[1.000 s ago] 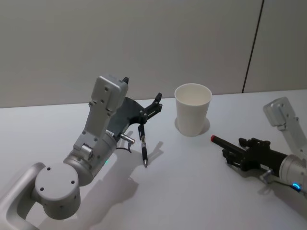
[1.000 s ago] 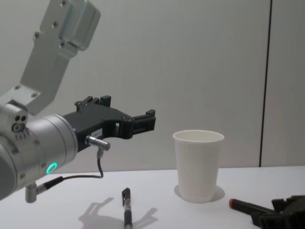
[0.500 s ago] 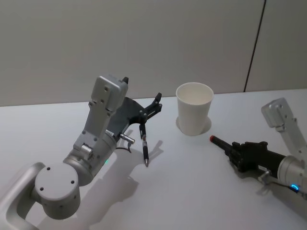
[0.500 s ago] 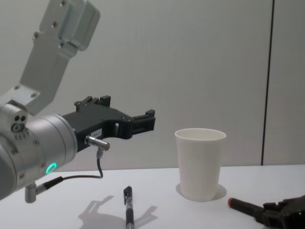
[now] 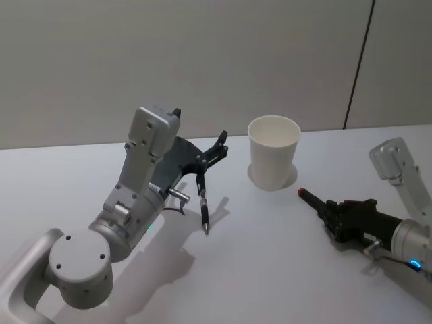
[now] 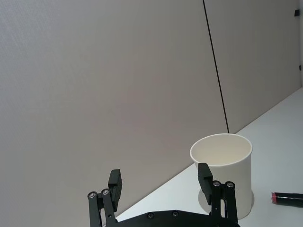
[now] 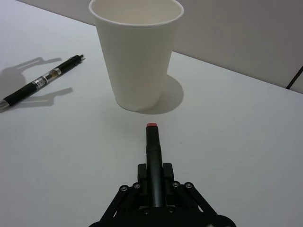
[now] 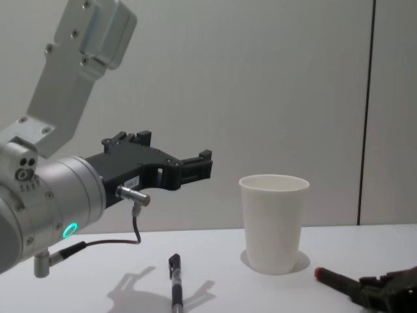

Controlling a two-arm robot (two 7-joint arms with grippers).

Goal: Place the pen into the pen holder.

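The pen holder, a white paper cup, stands upright at the table's middle back. My right gripper is shut on a black pen with a red tip. It holds the pen low over the table, right of the cup, with the tip pointing at the cup's base. A second black pen lies flat on the table left of the cup. Above it my left gripper hovers open, holding nothing.
The white table has free room in front of the cup and between the two arms. A grey wall rises just behind the cup. My left arm's grey links stand tall at the left.
My right gripper has drawn in more compactly around the red-tipped pen, and the pen's tip has shifted slightly to the right. The left arm, the cup and the lying pen stay put.
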